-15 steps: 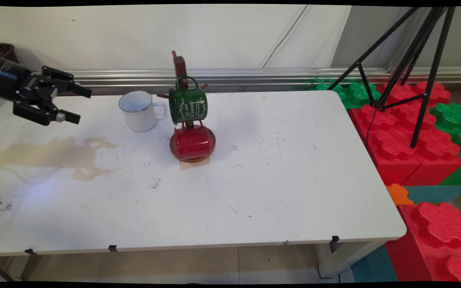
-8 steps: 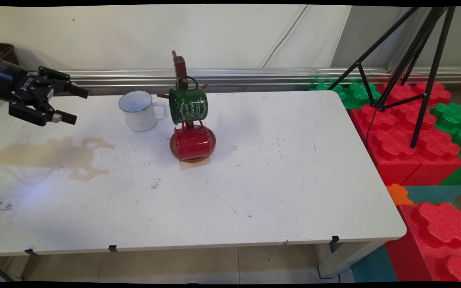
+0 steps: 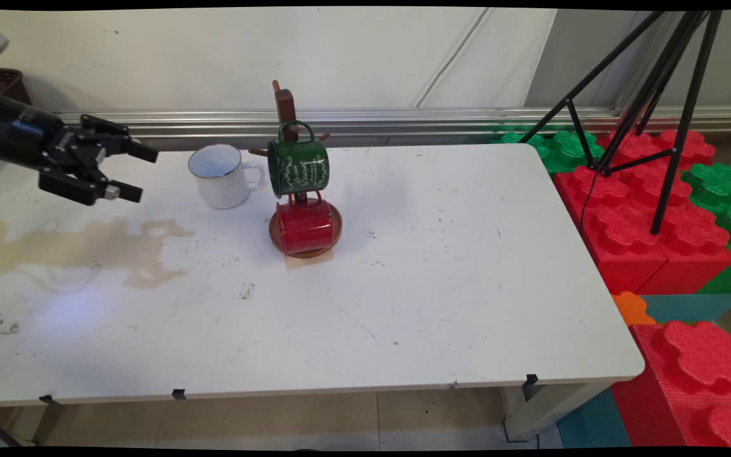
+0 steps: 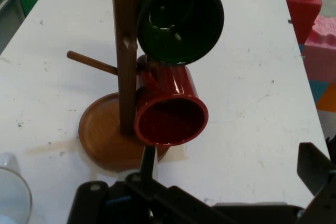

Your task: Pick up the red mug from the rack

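Hanging on the wooden stand [image 3: 285,120], green mug [image 3: 297,167] bears illegible white lettering.

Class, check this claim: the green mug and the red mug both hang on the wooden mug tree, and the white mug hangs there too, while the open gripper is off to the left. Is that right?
Not quite. The white mug does not hang; it stands on the table beside the wooden mug tree, as the main view shows. The green mug and red mug do hang there, and the open gripper is off to the left.
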You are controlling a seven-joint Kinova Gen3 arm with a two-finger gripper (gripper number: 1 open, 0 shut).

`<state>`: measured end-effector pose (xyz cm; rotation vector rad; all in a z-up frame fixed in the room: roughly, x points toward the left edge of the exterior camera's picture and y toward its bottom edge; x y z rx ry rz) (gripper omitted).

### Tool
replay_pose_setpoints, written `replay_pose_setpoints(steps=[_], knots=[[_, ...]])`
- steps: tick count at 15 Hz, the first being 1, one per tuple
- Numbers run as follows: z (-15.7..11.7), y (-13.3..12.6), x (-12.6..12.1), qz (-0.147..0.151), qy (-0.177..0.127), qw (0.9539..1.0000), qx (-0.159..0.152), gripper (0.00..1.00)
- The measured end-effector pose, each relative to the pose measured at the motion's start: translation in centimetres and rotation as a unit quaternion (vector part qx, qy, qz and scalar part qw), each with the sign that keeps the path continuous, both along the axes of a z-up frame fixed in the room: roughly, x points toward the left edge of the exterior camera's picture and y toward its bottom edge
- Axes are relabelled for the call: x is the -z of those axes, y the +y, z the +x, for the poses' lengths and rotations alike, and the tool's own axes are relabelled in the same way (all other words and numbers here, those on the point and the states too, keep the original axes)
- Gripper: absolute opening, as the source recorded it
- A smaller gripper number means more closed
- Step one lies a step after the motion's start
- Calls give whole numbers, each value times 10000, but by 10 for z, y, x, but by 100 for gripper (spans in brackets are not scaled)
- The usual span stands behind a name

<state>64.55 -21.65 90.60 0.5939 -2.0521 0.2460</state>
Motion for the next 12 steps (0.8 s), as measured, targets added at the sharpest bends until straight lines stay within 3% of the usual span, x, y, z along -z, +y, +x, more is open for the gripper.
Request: replay_pose_setpoints(steps=[12], knots=[[-34,-8,70,94,294,9995,-63,100]])
